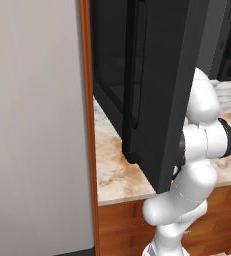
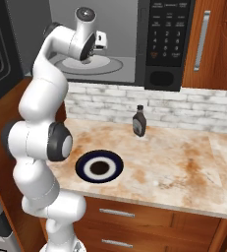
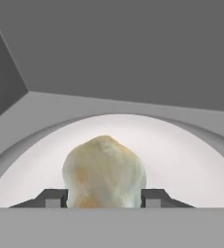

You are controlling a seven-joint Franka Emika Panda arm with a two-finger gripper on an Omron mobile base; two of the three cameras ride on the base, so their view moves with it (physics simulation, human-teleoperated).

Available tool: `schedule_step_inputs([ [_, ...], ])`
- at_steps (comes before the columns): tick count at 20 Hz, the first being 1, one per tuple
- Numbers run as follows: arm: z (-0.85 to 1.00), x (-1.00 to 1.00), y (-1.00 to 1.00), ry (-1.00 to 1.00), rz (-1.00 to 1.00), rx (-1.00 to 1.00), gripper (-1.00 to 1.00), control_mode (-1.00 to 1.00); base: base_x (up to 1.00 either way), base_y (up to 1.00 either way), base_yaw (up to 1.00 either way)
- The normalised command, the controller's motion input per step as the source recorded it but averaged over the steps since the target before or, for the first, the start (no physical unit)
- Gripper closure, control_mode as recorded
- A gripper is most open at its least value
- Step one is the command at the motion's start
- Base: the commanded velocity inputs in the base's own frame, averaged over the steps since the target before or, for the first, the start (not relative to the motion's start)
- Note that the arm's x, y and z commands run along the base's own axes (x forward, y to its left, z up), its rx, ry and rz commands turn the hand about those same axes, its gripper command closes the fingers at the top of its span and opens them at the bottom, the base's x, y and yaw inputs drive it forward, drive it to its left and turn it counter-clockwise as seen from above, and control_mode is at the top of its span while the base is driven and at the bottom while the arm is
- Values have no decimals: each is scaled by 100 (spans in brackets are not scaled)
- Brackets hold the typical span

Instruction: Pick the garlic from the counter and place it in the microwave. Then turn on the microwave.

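**Garlic carried into the open microwave**

End effector [image 3: 104,197] grips the garlic [image 3: 104,172] between its two fingertips, jaws narrowed onto the bulb, which hangs just above the white plate [image 3: 191,160] inside the microwave [image 2: 166,44]. The bulb's pointed end faces away from the hand. The arm reaches up and forward from in front of the counter [image 2: 184,157], wrist inside the cavity; setting down looks next.

Glossy white rounded arm [image 2: 41,113] segments, dark joint rings, small dark-tipped tool [image 3: 104,197]
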Motion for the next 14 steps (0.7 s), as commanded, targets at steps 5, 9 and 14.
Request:
schedule_step_inputs([
  [5, -13, 0, 0, 2, 1, -1, 100, -100, 0, 0, 0],
  [9, -16, 0, 0, 0, 0, 0, 100, -100, 0, 0, 0],
  [14, -16, 0, 0, 0, 0, -1, -100, -100, 0, 0, 0],
])
